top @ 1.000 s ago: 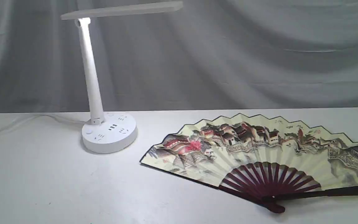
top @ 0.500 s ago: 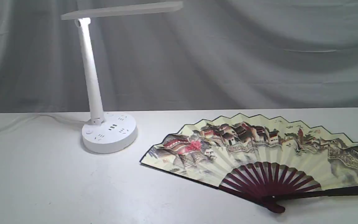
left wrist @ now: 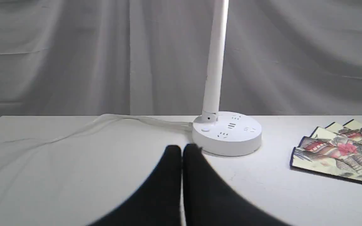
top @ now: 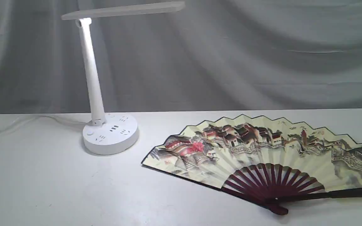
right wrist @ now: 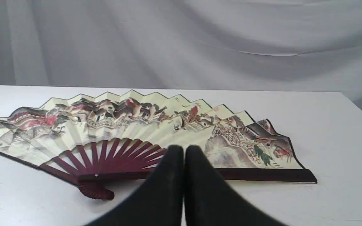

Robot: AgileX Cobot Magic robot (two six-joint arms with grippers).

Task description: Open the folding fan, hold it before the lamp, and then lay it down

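Note:
The folding fan (top: 262,150) lies spread open flat on the white table, right of the lamp (top: 110,133); its maroon ribs meet at a pivot near the front. Nothing holds it. The lamp's round base, stem and long light bar (top: 123,10) stand at the back left. No gripper shows in the exterior view. In the left wrist view my left gripper (left wrist: 182,149) is shut and empty, just short of the lamp base (left wrist: 226,135), with the fan's left end (left wrist: 338,153) off to one side. In the right wrist view my right gripper (right wrist: 184,149) is shut and empty, in front of the fan (right wrist: 130,125) and well short of it.
The lamp's white cable (left wrist: 105,122) runs across the table from the base to the left and then forward. A grey curtain (top: 231,53) hangs behind the table. The table's right edge (right wrist: 360,110) lies a little past the fan's right guard.

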